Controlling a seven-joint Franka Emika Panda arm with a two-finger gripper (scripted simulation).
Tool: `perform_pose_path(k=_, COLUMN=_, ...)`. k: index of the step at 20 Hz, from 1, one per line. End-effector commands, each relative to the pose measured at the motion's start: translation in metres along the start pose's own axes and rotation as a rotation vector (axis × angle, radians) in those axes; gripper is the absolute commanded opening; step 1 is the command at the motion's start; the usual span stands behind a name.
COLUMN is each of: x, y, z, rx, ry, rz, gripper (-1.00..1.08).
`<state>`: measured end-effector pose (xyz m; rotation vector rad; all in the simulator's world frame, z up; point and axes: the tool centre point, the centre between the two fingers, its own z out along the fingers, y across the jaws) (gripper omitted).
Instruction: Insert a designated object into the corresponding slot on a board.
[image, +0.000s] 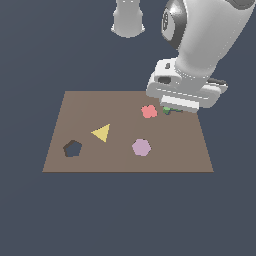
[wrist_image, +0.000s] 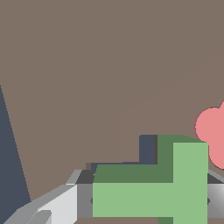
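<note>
The green T-shaped block (wrist_image: 148, 192) sits between my gripper's (wrist_image: 148, 204) fingers, which are shut on it. Grey fingers show on both sides of it. Just behind the block, part of the dark navy T-shaped slot (wrist_image: 148, 149) shows in the brown board (wrist_image: 87, 65); the block covers most of it. In the exterior view only a bit of the green block (image: 166, 110) shows under my gripper (image: 172, 111), low over the far part of the board (image: 120, 160) towards the exterior view's right.
A red flower-shaped piece (image: 149, 111) lies right beside the green block and also shows in the wrist view (wrist_image: 214, 131). A yellow triangle (image: 102, 133), a purple hexagon (image: 141, 147) and a dark pentagon recess (image: 73, 148) lie nearer on the board.
</note>
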<state>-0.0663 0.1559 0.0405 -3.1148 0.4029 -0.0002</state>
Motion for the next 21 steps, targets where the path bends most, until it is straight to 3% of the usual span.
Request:
perform_pose_path(k=1, x=-0.003, y=-0.008, z=0.0, rx=0.0, ry=0.0, rz=-0.013, gripper=-1.0)
perform_pose_path(k=11, x=-0.003, y=-0.009, z=0.01, rx=-0.001, ry=-0.001, rz=-0.017, gripper=-1.0)
perform_pose_path(k=12, x=-0.003, y=-0.009, z=0.01, rx=-0.001, ry=-0.001, rz=-0.017, gripper=1.0)
perform_pose_path(k=21, x=-0.003, y=-0.009, z=0.01, rx=-0.001, ry=-0.001, rz=-0.017, gripper=1.0)
